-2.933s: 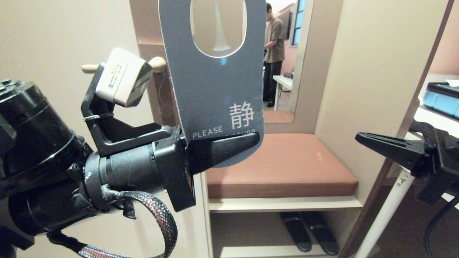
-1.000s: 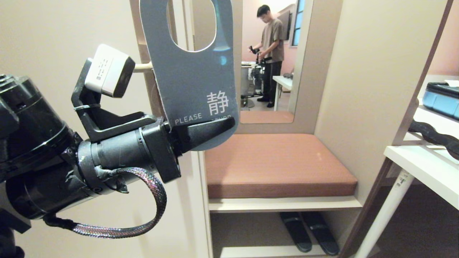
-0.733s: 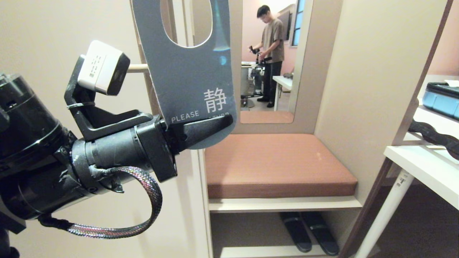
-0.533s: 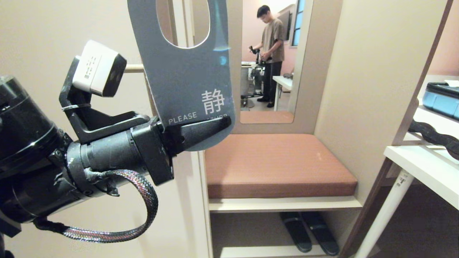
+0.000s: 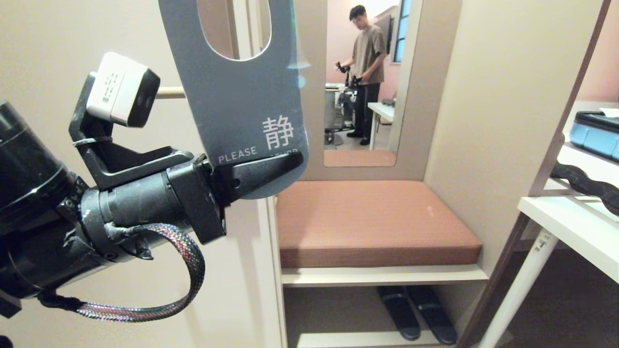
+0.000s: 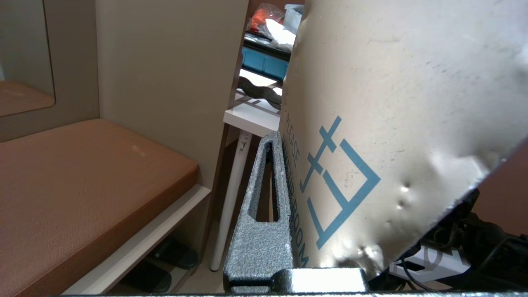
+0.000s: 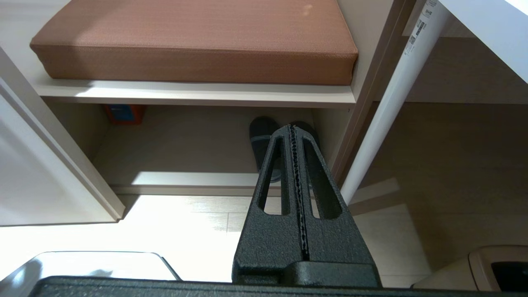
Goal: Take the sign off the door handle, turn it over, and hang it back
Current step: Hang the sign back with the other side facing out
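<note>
My left gripper (image 5: pixel 294 160) is shut on the rounded bottom end of the sign (image 5: pixel 242 96) and holds it upright in front of the door. The blue side with white PLEASE faces the head view. The white side with blue MAKE UP ROOM (image 6: pixel 392 103) faces the left wrist view, beside one finger (image 6: pixel 264 198). The sign's oval hole (image 5: pixel 234 29) is at the top, above the door handle (image 5: pixel 170 92). Of that cream lever only a short stretch shows between the wrist camera and the sign. My right gripper (image 7: pixel 293 128) is shut and empty, low over the floor.
A brown cushioned bench (image 5: pixel 377 222) sits in an alcove to the right of the door, with dark slippers (image 5: pixel 416 314) under it. A white table (image 5: pixel 570 227) with a blue case (image 5: pixel 595 135) stands at the far right. A person (image 5: pixel 367 53) stands far behind.
My left gripper has carried the sign leftwards, towards the door, and slightly up. The right gripper, in the head view at first, has dropped out of it.
</note>
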Motion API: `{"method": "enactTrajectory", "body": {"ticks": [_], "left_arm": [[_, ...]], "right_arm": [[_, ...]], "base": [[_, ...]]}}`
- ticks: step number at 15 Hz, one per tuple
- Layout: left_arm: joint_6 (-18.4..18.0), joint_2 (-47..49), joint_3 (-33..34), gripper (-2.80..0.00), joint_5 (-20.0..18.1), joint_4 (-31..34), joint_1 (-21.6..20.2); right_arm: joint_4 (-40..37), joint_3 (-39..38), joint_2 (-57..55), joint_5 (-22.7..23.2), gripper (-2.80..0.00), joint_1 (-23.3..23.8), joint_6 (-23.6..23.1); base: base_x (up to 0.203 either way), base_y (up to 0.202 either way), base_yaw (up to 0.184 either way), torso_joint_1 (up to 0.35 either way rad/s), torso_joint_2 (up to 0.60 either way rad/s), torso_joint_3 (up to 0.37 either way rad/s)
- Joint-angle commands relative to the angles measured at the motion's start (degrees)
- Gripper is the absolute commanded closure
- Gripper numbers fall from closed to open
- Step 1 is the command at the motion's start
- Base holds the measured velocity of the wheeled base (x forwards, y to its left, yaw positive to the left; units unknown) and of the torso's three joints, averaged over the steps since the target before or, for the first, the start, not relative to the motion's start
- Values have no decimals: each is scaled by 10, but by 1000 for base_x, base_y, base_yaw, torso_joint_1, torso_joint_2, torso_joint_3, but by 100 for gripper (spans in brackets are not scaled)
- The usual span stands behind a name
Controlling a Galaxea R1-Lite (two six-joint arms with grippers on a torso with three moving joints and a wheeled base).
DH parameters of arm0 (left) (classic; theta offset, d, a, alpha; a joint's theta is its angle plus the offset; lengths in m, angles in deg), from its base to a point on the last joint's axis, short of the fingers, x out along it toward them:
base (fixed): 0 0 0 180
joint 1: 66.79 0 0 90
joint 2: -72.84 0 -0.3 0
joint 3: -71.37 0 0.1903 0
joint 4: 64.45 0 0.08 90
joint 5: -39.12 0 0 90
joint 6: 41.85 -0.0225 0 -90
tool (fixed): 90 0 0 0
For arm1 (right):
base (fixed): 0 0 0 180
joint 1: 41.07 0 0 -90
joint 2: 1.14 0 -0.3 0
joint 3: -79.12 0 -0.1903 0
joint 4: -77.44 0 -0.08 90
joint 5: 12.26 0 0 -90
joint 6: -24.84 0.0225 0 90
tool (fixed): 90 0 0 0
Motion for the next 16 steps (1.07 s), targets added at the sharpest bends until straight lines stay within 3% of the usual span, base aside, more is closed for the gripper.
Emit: {"method": "enactTrajectory", "body": {"ticks": [1,12,16], "left_arm": [[2,5,-2,0,-1,-4,0],[2,7,-9,0,-1,-3,-5],[1,13,-10,0,-1,-3,-10]], "right_arm": [[0,0,-4,0,0,0,0],[0,0,34,0,0,-14,0],[0,0,119,0,0,-20,0]], "base": [[0,0,0,0,0,0],[0,0,0,0,0,0],[0,0,0,0,0,0]]}}
